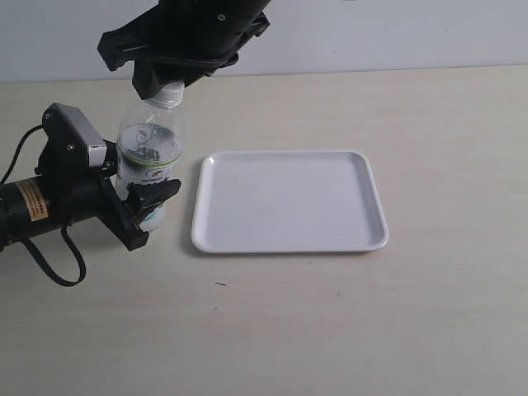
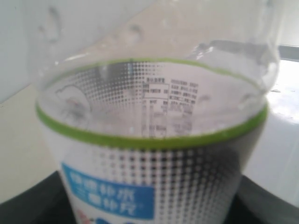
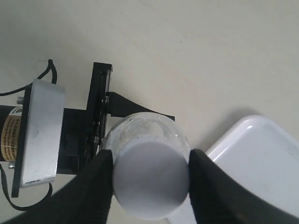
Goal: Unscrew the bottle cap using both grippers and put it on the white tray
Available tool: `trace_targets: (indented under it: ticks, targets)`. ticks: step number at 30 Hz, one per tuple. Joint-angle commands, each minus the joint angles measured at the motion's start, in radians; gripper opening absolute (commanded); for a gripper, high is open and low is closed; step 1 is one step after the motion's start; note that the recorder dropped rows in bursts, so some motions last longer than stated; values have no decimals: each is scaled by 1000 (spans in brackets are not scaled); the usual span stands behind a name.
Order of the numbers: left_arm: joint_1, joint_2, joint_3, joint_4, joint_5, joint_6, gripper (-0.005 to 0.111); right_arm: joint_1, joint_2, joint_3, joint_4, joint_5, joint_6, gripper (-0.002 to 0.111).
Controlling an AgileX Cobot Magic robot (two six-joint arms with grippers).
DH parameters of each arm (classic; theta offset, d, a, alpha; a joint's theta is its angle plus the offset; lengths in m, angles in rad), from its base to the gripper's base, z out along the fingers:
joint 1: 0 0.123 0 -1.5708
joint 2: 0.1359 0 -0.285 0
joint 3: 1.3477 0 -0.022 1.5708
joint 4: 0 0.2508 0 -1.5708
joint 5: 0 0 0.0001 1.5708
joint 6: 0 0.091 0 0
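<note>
The clear bottle (image 1: 148,157) with its white-and-green label is held just off the table, left of the white tray (image 1: 289,202). My left gripper (image 1: 148,213) is shut on the bottle's lower body from the left. In the left wrist view the bottle (image 2: 154,163) fills the frame, with dark fingers (image 2: 32,205) at its sides. My right gripper (image 1: 169,82) comes down from above over the white bottle cap (image 1: 169,95). The right wrist view shows both black fingers (image 3: 100,186) pressed against opposite sides of the bottle cap (image 3: 150,179), which sits on the bottle's neck.
The white tray (image 3: 261,158) lies flat just right of the bottle, with nothing on it. The left arm's silver camera box (image 1: 78,132) and black cable (image 1: 58,268) sit at the table's left edge. A pale wall runs along the back.
</note>
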Motion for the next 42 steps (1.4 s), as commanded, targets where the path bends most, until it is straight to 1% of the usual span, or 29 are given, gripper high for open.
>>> trace_targets:
  ticks: [1, 3, 4, 5, 10, 15, 42]
  targets:
    - [-2, -13, -9, -6, -56, 5, 0, -2, -1, -7, -6, -16, -20, 29]
    - [-2, -13, -9, -6, -58, 5, 0, -2, -1, -7, -6, -14, -38, 18]
    - [-2, -13, -9, -6, -58, 5, 0, -2, -1, -7, -6, -12, -58, 7]
    - [-2, -13, -9, -6, -58, 5, 0, -2, -1, -7, -6, -12, -66, 0]
    - [-2, -13, -9, -6, -61, 5, 0, -2, -1, -7, 16, -8, -152, 0]
    - [-2, -13, -9, -6, -62, 5, 0, -2, -1, -7, 70, 39, -353, 0]
    - [-2, -13, -9, -6, -64, 5, 0, -2, -1, -7, 70, 113, -1097, 0]
